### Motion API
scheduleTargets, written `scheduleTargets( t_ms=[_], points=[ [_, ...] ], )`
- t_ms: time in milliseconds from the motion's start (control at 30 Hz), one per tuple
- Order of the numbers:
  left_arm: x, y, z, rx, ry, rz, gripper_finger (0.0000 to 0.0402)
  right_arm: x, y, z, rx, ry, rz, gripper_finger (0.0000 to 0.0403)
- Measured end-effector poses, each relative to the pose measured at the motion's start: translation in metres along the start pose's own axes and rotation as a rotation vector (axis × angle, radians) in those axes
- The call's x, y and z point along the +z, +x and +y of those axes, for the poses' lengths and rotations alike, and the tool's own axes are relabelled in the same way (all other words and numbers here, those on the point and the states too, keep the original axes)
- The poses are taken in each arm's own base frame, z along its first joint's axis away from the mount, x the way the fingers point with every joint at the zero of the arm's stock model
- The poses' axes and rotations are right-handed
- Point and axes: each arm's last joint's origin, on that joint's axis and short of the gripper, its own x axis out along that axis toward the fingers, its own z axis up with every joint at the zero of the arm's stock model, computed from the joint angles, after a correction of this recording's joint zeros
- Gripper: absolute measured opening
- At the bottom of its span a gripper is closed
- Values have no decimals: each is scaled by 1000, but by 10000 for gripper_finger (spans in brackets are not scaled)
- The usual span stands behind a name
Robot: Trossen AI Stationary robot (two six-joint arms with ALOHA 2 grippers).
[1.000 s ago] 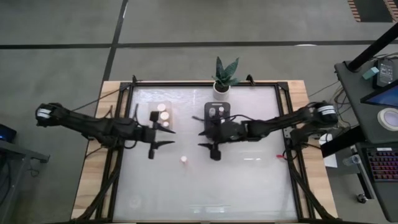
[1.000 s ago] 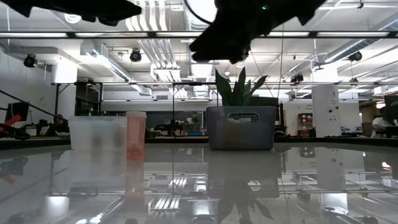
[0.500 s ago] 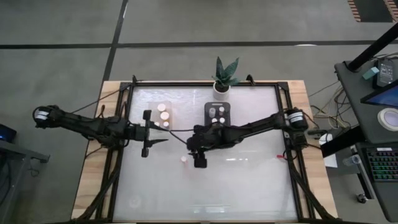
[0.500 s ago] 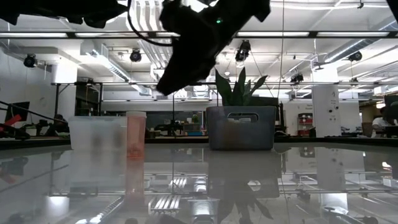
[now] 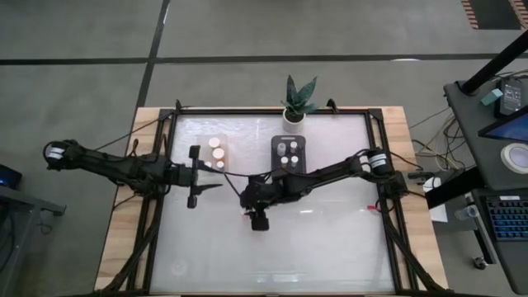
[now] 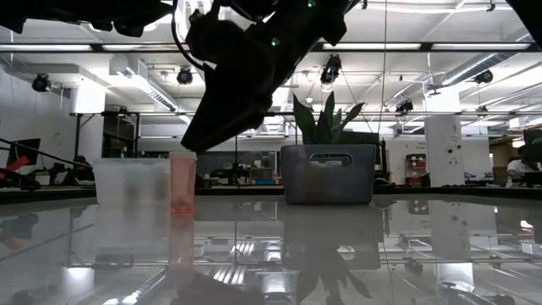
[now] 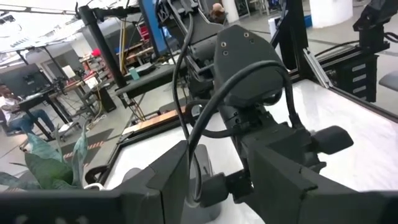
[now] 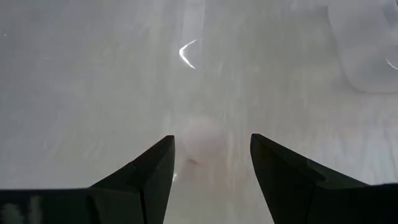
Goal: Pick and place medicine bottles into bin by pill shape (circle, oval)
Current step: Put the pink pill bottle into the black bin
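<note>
Right tool [image 8: 211, 165]: fingers spread, straddling a pinkish medicine bottle [image 8: 203, 140] on the surface [image 5: 330, 239]. Left tool [image 5: 196, 176]: spread, empty, beside the clear bin [image 5: 216, 153].

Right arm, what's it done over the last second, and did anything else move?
The right gripper swung from beside the dark bin across to the lone bottle, its open fingers now straddling it, not yet closed. The left gripper drew back slightly, then held. The bottle, both bins and plant stayed put.

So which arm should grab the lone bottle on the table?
Right. Its end effector is open directly above the bottle, fingers either side. The left end effector waits off beside the clear bin.
</note>
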Motion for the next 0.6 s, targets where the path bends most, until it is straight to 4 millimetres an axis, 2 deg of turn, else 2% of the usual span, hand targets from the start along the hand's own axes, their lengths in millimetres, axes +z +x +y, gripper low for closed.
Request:
scheduleTargets(
  t_ms=[367, 600],
  points=[
    [1, 0, 0, 2, -1, -8, 148, 2, -1, 4, 9, 1, -14, 203],
    [1, 1, 0, 4, -2, -16, 148, 10, -5, 11, 44, 7, -45, 203]
  ],
)
